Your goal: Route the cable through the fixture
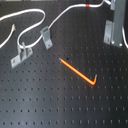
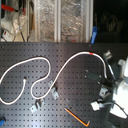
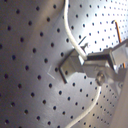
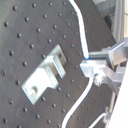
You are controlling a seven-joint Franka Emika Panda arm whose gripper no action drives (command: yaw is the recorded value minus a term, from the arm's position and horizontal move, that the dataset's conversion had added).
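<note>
The white cable (image 1: 30,22) loops over the black pegboard and runs past a grey clip fixture (image 1: 46,36) up to its red band (image 1: 88,6). It also shows in the second exterior view (image 2: 60,75), with the red band (image 2: 90,52) near the arm. My gripper (image 4: 89,62) is shut on the cable (image 4: 80,25) past the red band. It holds the cable just beside and above another grey bracket fixture (image 4: 45,75), not inside it. The gripper (image 3: 80,56) and the cable (image 3: 70,30) show in the first wrist view too. In the first exterior view the gripper (image 1: 112,34) is at the right.
A second grey clip (image 1: 21,54) stands at the first exterior view's left. A rigid orange L-shaped rod (image 1: 80,72) lies mid-board, also visible in the second exterior view (image 2: 77,116). Shelves with clutter (image 2: 50,20) stand behind the board.
</note>
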